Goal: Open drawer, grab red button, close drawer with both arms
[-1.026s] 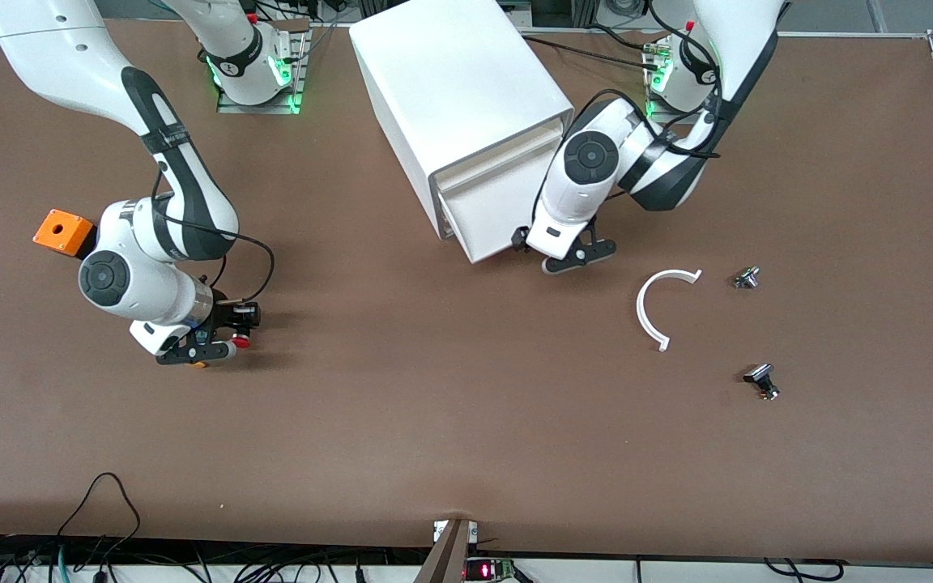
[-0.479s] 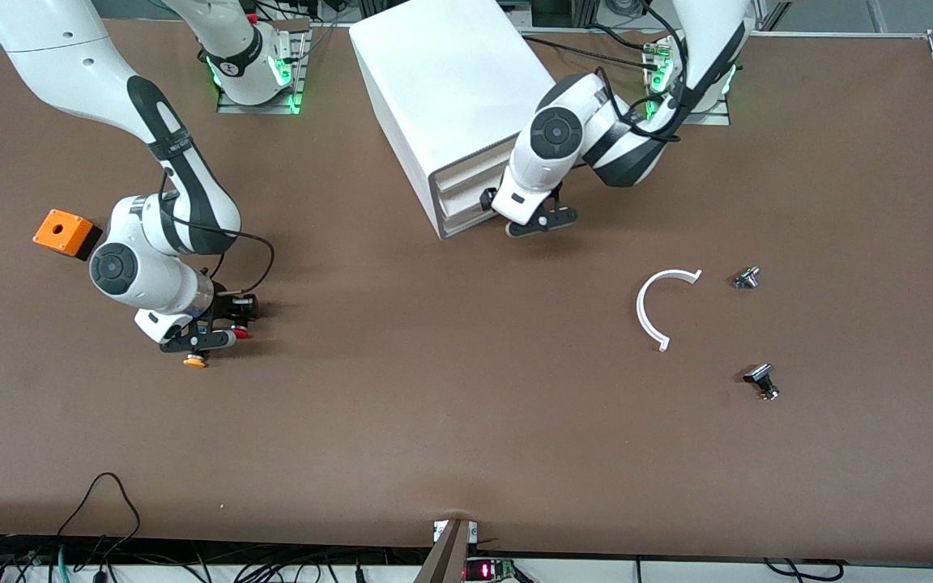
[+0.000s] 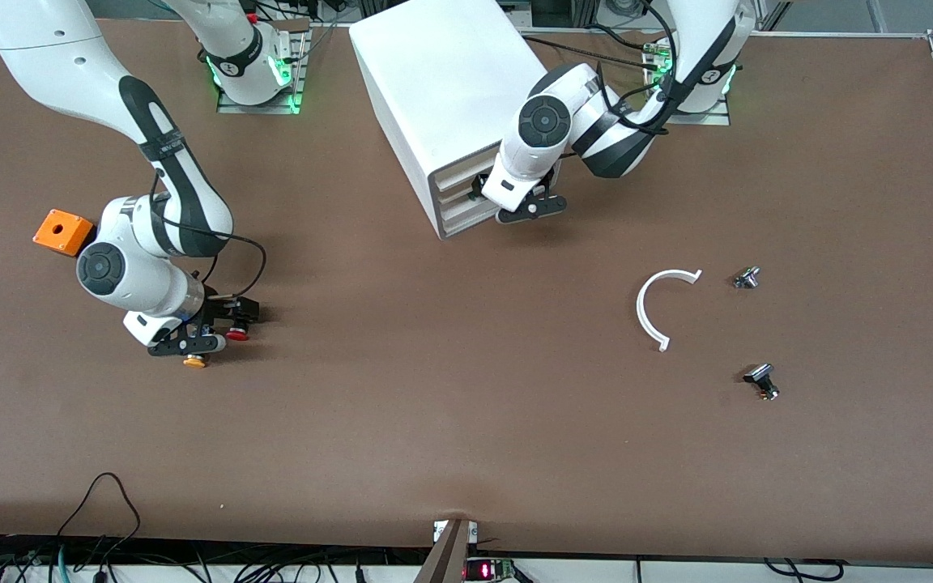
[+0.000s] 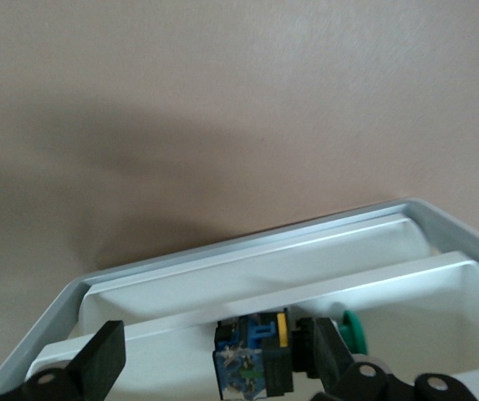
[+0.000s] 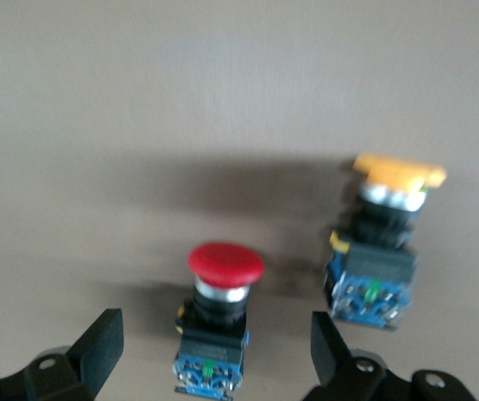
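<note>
- Two buttons lie close together under the right end effector (image 3: 191, 346): the button (image 5: 225, 267) with the red cap, and an orange-capped button (image 5: 389, 217) just beside it and nearer the front camera. If you close off-centre, you can take the wrong one or knock it away.
- The right end effector is released. Its fingers stand apart on either side of the red button, which lies on its side on the desk (image 3: 434, 421) toward the right arm's end and is not yet grasped.
- The red cap is wider than the body behind it. If you pinch on the cap, the fingers may slide off it, so aim for the black-and-blue body.
- If you descend too far, the fingertips will likely press into the desk before they close.
- The left end effector (image 3: 530, 209) is also released and holds nothing. It sits in front of the cabinet (image 3: 442, 81), at the drawer (image 4: 406, 288).
- That drawer looks slightly ajar in the left wrist view, with a green-capped button (image 4: 352, 327) lying inside. A hard push could rattle that part or shove the whole cabinet across the desk.
- If you push at one corner, the drawer may skew and jam.
- The orange box (image 3: 61, 231) sits close to the right arm's elbow, so a wide swing could clip it.
</note>
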`<state>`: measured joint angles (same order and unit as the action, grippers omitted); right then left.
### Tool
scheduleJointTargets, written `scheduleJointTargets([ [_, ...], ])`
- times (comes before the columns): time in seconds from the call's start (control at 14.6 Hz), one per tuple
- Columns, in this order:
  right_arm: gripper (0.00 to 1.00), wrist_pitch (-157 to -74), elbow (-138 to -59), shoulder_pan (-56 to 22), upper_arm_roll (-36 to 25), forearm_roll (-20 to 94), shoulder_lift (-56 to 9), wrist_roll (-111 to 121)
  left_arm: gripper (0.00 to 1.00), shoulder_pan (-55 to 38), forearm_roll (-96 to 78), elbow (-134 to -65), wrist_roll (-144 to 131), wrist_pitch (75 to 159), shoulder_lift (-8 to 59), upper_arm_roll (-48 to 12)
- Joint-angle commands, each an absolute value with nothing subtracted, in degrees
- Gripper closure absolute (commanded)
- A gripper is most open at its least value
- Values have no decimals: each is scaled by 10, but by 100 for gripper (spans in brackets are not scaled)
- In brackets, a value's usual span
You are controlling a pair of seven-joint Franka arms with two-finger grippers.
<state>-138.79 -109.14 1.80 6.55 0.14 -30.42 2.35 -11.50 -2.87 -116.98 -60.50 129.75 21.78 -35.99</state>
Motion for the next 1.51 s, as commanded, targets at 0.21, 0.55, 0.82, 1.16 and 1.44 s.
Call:
scheduleJointTargets([
  [0.21, 1, -1278, -1012, 19, 73, -9, -232, 23, 1, -44, 57, -1060, -549, 1153, 195, -356],
  [0.55, 1, -1098, -920, 18, 72, -11, -170, -25, 1, 29, 125, -912, -362, 959, 194, -358],
  [0.82, 1, -1029, -902, 19, 76, -17, -120, -81, 1, 81, 129, -827, -218, 893, 192, -354],
  [1.16, 1, -950, -902, 36, 99, -14, -41, -98, 0, 32, 12, -872, -28, 950, 87, -152],
  [1.44, 1, -893, -901, 28, 96, -11, 15, -98, 0, -23, 9, -960, -24, 994, -5, -58],
])
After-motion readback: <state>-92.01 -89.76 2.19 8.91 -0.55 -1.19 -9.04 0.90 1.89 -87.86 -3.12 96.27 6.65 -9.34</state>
